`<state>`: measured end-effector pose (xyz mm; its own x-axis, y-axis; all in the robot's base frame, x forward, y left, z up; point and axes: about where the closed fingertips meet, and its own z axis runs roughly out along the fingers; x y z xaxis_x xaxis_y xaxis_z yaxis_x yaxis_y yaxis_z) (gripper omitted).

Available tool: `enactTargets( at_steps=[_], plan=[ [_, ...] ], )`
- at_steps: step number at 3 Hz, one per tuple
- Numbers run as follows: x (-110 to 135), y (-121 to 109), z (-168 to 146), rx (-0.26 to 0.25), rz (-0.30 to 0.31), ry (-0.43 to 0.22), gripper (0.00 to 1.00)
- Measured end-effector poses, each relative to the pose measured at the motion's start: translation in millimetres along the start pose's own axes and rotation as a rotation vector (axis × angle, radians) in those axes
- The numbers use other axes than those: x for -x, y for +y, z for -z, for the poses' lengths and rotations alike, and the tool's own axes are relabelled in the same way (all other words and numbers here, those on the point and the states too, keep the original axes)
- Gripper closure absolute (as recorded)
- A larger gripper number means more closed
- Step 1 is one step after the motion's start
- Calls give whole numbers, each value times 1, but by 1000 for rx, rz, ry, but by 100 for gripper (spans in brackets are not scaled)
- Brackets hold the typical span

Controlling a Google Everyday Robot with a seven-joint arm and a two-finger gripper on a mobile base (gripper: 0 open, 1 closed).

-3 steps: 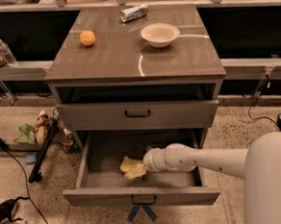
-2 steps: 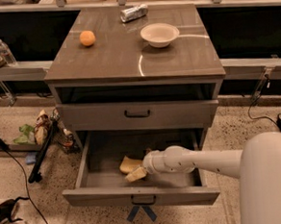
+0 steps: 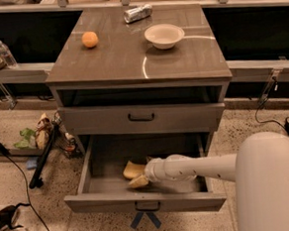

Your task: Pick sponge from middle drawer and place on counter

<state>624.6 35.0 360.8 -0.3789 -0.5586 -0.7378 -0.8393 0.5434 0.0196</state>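
The orange [image 3: 90,39] is seen on the table [image 3: 131,64], unmoved. In the open middle drawer [image 3: 111,202] the sponge [image 3: 132,169] is kept where it lay before, touched by the tool [image 3: 147,174], itself barely shifted; whether it is clenched cannot be told.

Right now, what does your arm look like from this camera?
The arm is a smooth white tube ending in a rounded wrist joint; it comes from a large white domed shell with small dark dots. No cables or lettering show. The gripper is down in the open middle drawer, by the pale-yellow sponge.
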Motion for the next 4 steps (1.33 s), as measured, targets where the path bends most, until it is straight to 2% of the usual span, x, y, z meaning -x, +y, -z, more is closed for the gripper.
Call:
enactTargets(
  at_steps=[2,3,4],
  plan=[
    [-2,4,-3,6,25,-9,64],
    [7,5,26,16,-4,-26,88],
    [21,2,88,18,-40,-29,100]
  ],
)
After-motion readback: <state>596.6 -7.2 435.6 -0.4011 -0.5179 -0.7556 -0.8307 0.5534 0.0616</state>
